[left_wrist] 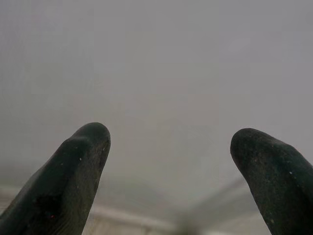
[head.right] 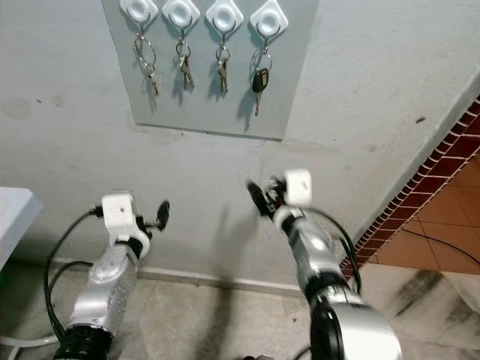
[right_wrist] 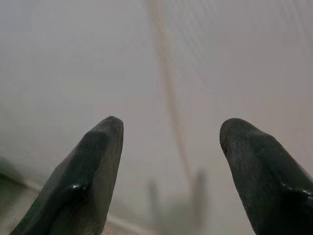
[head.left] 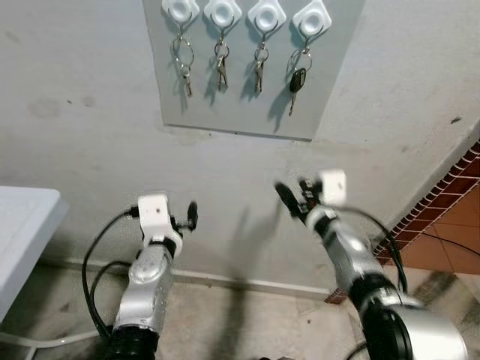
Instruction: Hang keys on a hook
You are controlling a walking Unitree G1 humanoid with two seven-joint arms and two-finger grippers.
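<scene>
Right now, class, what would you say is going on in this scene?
A humanoid robot faces a wall with a grey board carrying four white hooks. A set of keys hangs from each, the rightmost with a black-headed key. The left gripper and right gripper are below the board, both open and holding nothing.

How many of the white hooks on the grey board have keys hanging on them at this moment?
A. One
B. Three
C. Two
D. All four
D. Each of the four white hooks on the grey board carries keys: the first hook, the second, the third, and the fourth with the black-headed key.
</scene>
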